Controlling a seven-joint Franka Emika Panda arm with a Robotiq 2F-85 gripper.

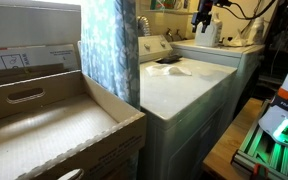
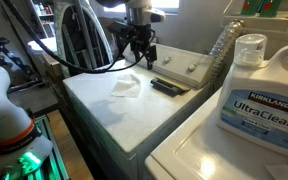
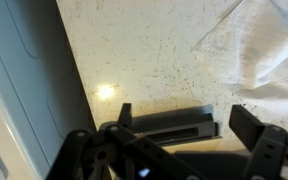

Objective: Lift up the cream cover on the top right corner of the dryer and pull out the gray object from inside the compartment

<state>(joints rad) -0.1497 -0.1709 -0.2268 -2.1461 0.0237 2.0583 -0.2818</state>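
Observation:
My gripper (image 2: 144, 58) hangs open and empty well above the back of the white dryer top (image 2: 99, 105). In the wrist view its two dark fingers (image 3: 184, 118) straddle a long dark gray slot-shaped piece (image 3: 169, 126) lying flat in the speckled top. The same dark piece shows in an exterior view (image 2: 169, 87), close to the control panel. A crumpled cream-white piece (image 2: 126, 86) lies on the top beside it and fills the upper right of the wrist view (image 3: 259, 50). I cannot tell whether this is the cover. In an exterior view the gripper (image 1: 202, 18) is small and far back.
A Kirkland UltraClean jug (image 2: 254, 85) stands on the neighbouring washer, with a silver ribbed duct (image 2: 220, 55) behind it. The control panel (image 2: 189, 68) rises at the back. An open cardboard box (image 1: 44, 115) and a blue patterned curtain (image 1: 109, 45) stand near one camera.

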